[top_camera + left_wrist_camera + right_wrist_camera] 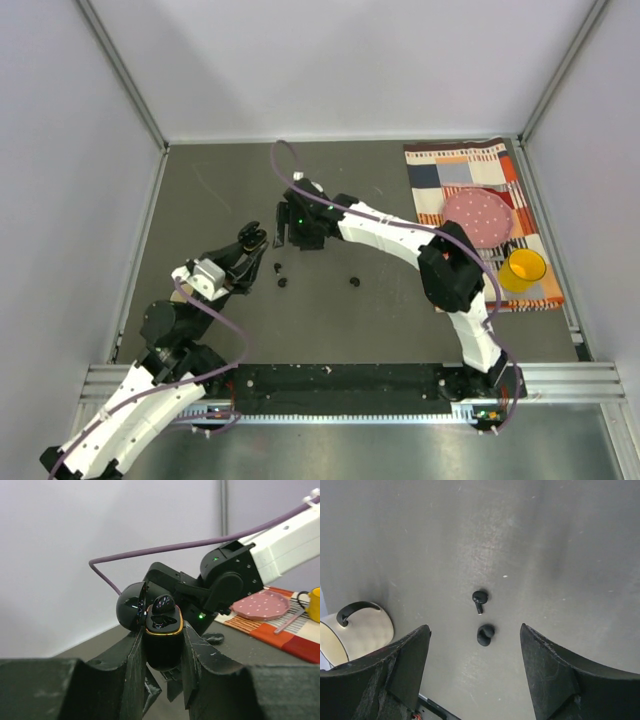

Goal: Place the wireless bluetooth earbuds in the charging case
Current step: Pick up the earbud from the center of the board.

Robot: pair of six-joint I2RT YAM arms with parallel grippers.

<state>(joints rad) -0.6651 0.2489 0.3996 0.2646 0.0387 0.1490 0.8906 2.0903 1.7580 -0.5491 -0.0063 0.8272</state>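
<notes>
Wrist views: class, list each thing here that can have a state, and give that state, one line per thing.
left gripper: shut on the charging case
charging case: lid open, held upright
earbud in case: resting in a socket, top standing proud
right gripper: open, holding nothing
upper loose earbud: lying on the table
lower loose earbud: lying on the table, apart from the other
</notes>
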